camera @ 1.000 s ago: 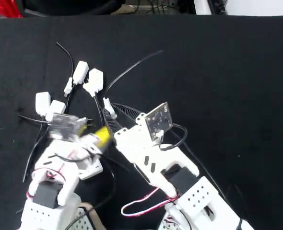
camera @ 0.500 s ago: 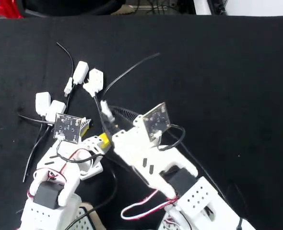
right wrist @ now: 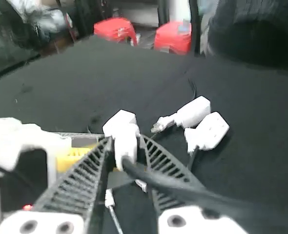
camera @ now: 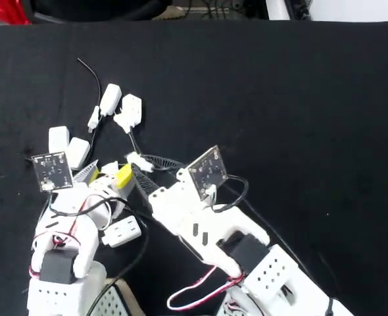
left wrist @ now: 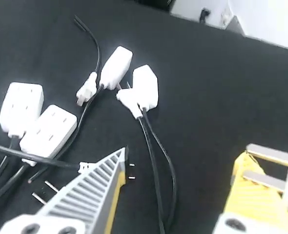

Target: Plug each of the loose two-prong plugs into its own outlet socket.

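The right arm stretches low from the near right edge of the black table [camera: 299, 99] toward the middle. Its right gripper [camera: 143, 166] is closed on a white plug [camera: 138, 160]. In the right wrist view the two ribbed fingers [right wrist: 88, 178] press on either side of this plug [right wrist: 120, 124], and its black cord [right wrist: 183, 187] trails back between them.

The left arm rises from the near left corner and bends forward. Its left gripper [camera: 105, 172] sits just beside the held plug. In the left wrist view its fingers stand wide apart and hold nothing, the grey ribbed one [left wrist: 92, 183] on one side and the yellow one [left wrist: 254, 195] on the other.

Two outlet blocks [camera: 58, 139] lie side by side just beyond the left gripper. A second pair of white blocks [camera: 110, 99] lies farther out, with a small loose plug [camera: 93, 120] beside them. Another outlet block [camera: 123, 230] lies near the left arm's base.
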You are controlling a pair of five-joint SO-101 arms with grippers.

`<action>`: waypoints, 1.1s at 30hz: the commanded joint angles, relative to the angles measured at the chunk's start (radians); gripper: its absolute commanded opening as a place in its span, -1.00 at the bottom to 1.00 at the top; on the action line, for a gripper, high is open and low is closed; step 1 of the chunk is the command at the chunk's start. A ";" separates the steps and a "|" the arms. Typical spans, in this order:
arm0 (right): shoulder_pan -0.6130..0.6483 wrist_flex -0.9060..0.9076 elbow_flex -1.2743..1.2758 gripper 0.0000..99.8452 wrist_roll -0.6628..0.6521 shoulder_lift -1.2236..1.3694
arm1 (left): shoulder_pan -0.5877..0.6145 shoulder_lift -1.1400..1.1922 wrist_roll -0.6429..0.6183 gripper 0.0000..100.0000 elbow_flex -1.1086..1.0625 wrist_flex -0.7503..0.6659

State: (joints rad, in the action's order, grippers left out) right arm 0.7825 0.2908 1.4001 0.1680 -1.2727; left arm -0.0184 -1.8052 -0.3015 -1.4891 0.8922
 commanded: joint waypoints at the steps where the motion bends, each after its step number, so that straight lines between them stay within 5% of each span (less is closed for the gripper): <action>1: 0.017 0.055 -0.058 -0.98 -0.003 0.015 | 0.015 -0.015 -0.018 -0.32 0.082 -0.029; 6: -0.006 0.077 -0.076 -0.98 -0.014 0.015 | 0.021 -0.015 -0.015 -0.31 0.076 -0.029; 10: -0.100 0.114 -0.122 -0.98 -0.072 0.015 | 0.048 -0.015 0.132 -0.32 0.081 0.006; 21: -0.229 0.687 -0.584 -0.98 -0.212 0.206 | 0.153 0.037 0.555 -0.39 0.288 0.411; 26: -0.245 0.942 -0.822 -0.98 -0.282 0.530 | 0.160 0.275 0.792 -0.47 0.358 0.431; 33: -0.149 0.901 -0.705 -0.98 -0.278 0.677 | 0.209 0.637 1.030 -0.47 0.378 0.468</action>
State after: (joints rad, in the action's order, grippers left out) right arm 0.6153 1.2206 0.6728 -0.1005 -0.6038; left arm 0.1734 -1.2820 0.6068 -1.1715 1.3372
